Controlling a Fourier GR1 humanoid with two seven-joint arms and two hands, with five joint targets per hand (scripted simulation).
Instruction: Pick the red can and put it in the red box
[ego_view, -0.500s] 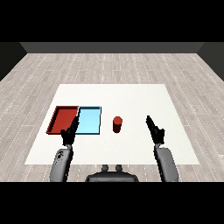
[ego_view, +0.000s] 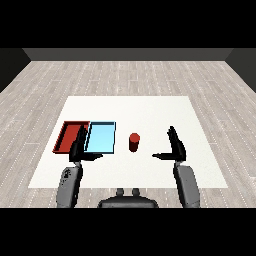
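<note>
Big white table (ego_view: 150, 107), loads of bare room at the far side. Red tray (ego_view: 67, 136) and blue tray (ego_view: 101, 137) touching, near left edge. Can (ego_view: 133, 142) upright, just right of blue tray. Right hand (ego_view: 175, 145) near can, fingers straight, thumb out. Left hand (ego_view: 80, 147) over trays' seam, fingers relaxed, holding nothing.

A light blue tray (ego_view: 101, 138) lies flat on the white table (ego_view: 150, 112), toward its left side. The table stands on a floor of pale grey wood planks (ego_view: 125, 77). A dark wall (ego_view: 128, 54) runs along the far edge of the floor.
</note>
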